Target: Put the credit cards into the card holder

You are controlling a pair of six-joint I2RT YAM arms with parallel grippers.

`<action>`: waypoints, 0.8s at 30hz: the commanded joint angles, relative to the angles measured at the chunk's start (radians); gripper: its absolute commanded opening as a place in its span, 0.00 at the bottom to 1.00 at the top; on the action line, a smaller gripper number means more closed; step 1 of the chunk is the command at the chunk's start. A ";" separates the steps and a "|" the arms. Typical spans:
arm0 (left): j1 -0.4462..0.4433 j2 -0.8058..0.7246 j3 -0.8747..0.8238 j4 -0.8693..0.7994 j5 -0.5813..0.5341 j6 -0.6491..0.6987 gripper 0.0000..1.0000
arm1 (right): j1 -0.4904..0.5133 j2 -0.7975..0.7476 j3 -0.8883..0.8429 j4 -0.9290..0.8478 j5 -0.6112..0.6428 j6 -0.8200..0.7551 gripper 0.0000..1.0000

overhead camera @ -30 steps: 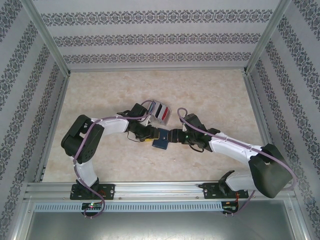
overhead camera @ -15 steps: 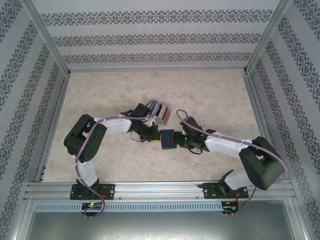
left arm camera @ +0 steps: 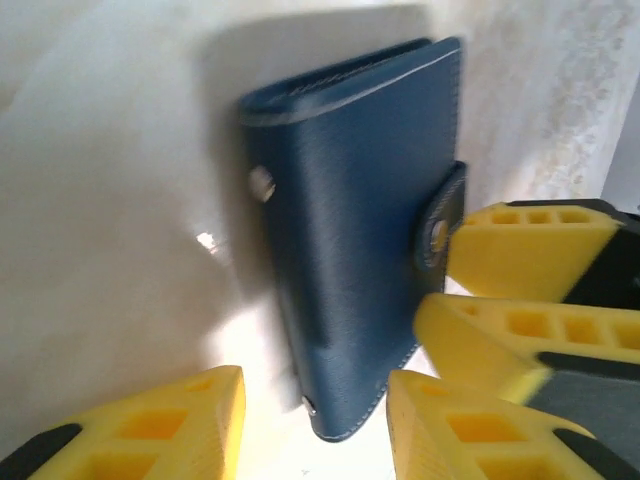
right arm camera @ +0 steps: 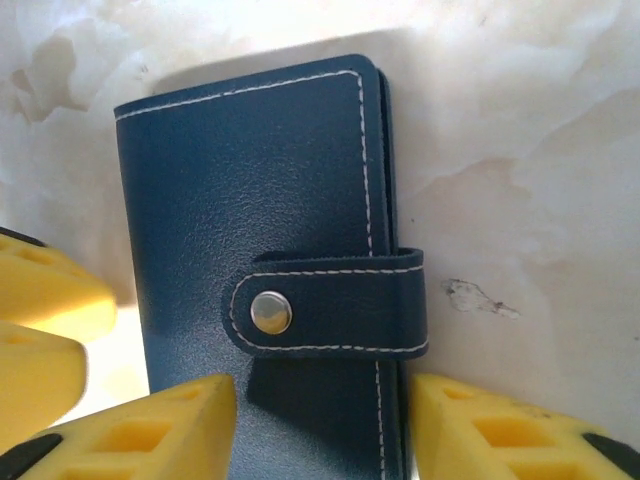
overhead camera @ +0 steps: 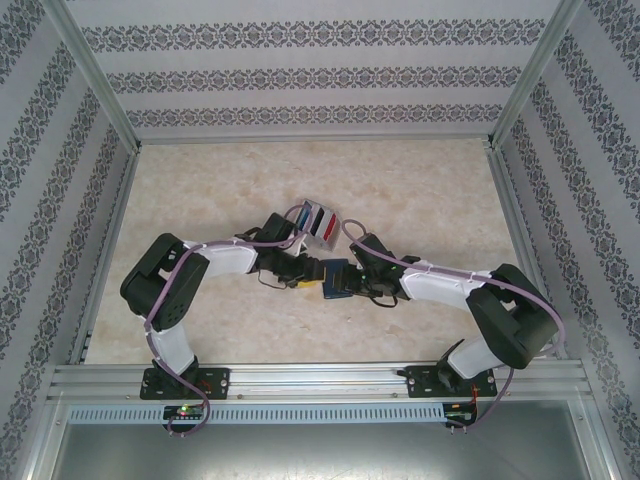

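Card holder (right arm camera: 250, 200) lower end cropped

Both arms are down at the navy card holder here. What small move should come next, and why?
Probably lift the strap off its snap with the right gripper while the left gripper steadies the card holder. The holder lies closed, strap fastened, both sets of jaws stand apart beside it, and the credit cards sit away from it, so nothing can go in yet.

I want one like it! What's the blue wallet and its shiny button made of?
The card holder looks like grained leather or faux leather, matte navy, with pale stitching. Its snap button looks like polished metal: silvery, glinting.
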 commanded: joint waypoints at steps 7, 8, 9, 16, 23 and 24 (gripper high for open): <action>-0.026 0.018 -0.023 0.124 0.025 -0.057 0.39 | -0.016 0.024 -0.055 0.184 -0.142 0.048 0.31; -0.026 0.021 -0.017 0.121 0.033 -0.056 0.34 | -0.015 0.029 -0.055 0.195 -0.149 0.052 0.28; -0.026 0.020 -0.015 0.122 0.038 -0.062 0.29 | -0.015 0.032 -0.056 0.203 -0.153 0.062 0.27; -0.025 -0.056 -0.017 0.036 -0.027 -0.022 0.01 | -0.016 -0.009 -0.058 0.144 -0.083 0.044 0.34; -0.024 -0.111 -0.028 0.009 -0.056 -0.024 0.00 | 0.013 -0.105 -0.012 0.000 0.075 0.013 0.44; -0.026 -0.114 -0.032 0.019 -0.053 -0.030 0.00 | 0.015 -0.104 -0.001 -0.003 0.085 0.021 0.45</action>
